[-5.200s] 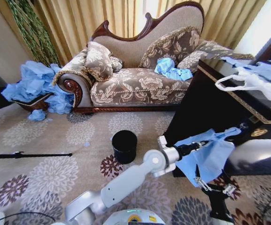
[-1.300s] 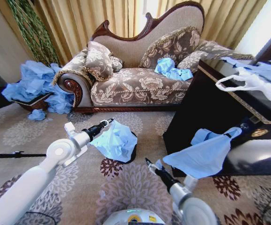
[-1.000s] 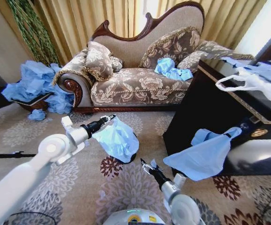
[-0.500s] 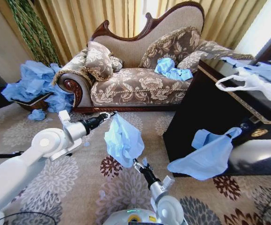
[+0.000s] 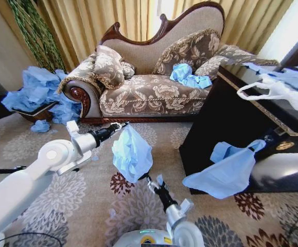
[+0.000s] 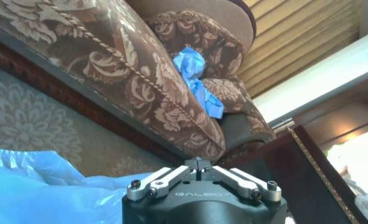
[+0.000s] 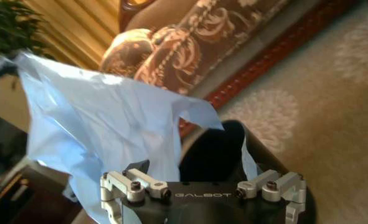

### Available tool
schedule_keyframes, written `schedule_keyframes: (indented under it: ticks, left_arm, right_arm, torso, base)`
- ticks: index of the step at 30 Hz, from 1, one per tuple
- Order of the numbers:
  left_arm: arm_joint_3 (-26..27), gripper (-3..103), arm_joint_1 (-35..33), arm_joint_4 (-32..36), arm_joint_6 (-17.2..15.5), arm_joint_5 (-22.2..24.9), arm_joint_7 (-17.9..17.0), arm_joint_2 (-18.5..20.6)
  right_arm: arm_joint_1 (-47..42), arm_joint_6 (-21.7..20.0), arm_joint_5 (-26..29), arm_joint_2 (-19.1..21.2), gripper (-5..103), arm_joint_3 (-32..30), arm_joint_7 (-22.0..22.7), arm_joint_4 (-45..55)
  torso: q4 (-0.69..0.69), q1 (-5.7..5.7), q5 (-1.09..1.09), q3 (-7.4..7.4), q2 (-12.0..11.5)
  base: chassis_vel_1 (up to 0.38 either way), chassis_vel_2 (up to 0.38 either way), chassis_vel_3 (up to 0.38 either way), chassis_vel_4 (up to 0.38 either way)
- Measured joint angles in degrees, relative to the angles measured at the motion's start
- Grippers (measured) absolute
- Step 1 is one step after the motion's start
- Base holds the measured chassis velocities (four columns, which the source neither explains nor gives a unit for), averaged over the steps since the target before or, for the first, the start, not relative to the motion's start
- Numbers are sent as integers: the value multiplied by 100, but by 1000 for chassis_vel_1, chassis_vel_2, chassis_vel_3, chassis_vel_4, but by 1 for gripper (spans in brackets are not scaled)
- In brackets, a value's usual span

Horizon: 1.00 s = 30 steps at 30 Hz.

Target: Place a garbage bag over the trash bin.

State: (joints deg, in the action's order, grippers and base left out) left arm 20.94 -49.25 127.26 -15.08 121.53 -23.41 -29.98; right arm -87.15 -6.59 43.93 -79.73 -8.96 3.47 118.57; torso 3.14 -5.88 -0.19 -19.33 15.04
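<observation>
Hanging crumpled, thin, pale-blue garbage bag [image 5: 132, 153] covers trash bin [image 7: 216, 148]; left claw [image 5: 124, 124] pinches its top corner, right claw [image 5: 150, 181] spread wide just beneath.

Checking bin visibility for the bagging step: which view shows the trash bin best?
Right wrist view: the trash bin shows its dark open mouth just beyond the right gripper, partly draped by the garbage bag. In the head view, the bag covers it almost entirely. The left wrist view gives bag and sofa.
</observation>
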Motion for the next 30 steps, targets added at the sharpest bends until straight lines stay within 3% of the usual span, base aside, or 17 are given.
schedule_keyframes:
  ticks: [7, 10, 13, 23, 26, 28, 30]
  left_arm:
    - [-117, 0, 218, -155, 115, 60, -121, -131]
    - [-172, 0, 411, -278, 161, 125, -157, -170]
    - [-192, 0, 519, -347, 168, 207, -167, -158]
    - [-240, 0, 524, -365, 164, 287, -163, -89]
    - [-260, 0, 556, -398, 155, 290, -150, -80]
    - [-286, 0, 628, -500, 148, 294, -145, -76]
    - [-288, 0, 642, -534, 147, 294, -142, -79]
  right_arm:
    - [-299, 96, -574, 133, 100, 86, -397, -180]
    - [-277, 393, -1090, 37, 100, 247, -530, -593]
    - [-127, 514, -1183, -2, 100, 335, -527, -716]
    - [443, 580, -1068, -278, 100, 655, -317, -871]
    - [622, 519, -1034, -247, 100, 731, -298, -985]
    - [780, 420, -1286, 4, 100, 760, -303, -1193]
    - [835, 408, -1498, 160, 100, 775, -330, -1263]
  torso:
    - [4, 0, -1, 0, 0]
    - [2, 0, -1, 0, 0]
    - [2, 0, -17, 0, 0]
    - [1, 0, -21, 0, 0]
    - [0, 0, -9, 0, 0]
    - [3, 0, 29, 0, 0]
    - [7, 0, 39, -1, 0]
  base:
    - [0, 0, 0, 0]
    - [0, 0, 0, 0]
    - [0, 0, 0, 0]
    - [0, 0, 0, 0]
    - [0, 0, 0, 0]
    - [0, 0, 0, 0]
    - [0, 0, 0, 0]
